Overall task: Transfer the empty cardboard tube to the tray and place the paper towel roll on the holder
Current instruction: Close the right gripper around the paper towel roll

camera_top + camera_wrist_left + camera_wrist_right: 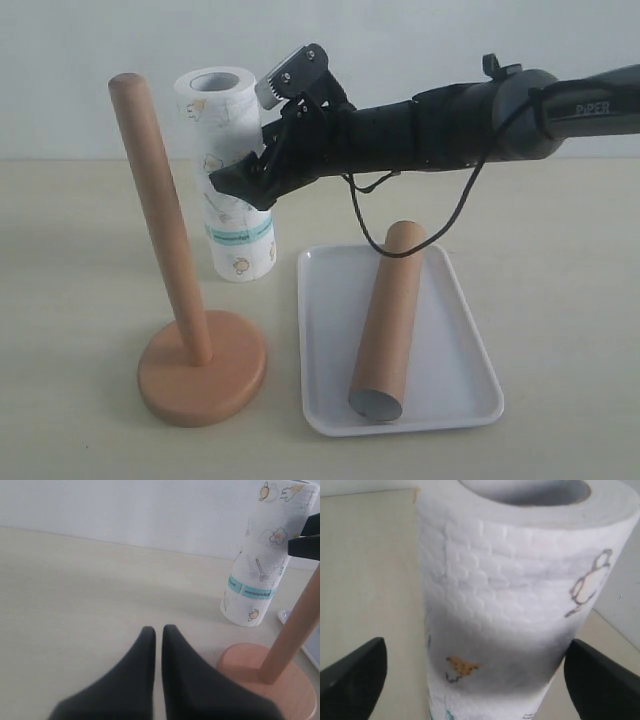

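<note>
- The right claw (262, 135) reaches in from the right, level with the upper half of the paper towel roll (212, 125). Its fingers are spread wide with the roll between them. In the right wrist view a gap shows on each side, so nothing is pinched yet.
- Risk: the roll stands upright on its end on the table (80, 250). If one finger meets it before the other, the push could tip it or slide it away.
- Risk: the paper is soft and embossed. A light squeeze may let the roll slip out during the lift, and a hard one may crush its hollow core.
- The holder (172, 262) stands just in front of the roll and to its left, with its tall post leaning slightly. The roll's hole must line up with the rounded top. If it is off-centre, it could catch the post and knock the stand over.
- The cardboard tube (390, 320) already lies in the tray (325, 330), to the right of the holder. A low swing of the arm could brush it and roll it out.
- The left claw (159, 630) is pressed together and holds nothing. It sits well above the table near the holder's base, where it could get in the way.
</note>
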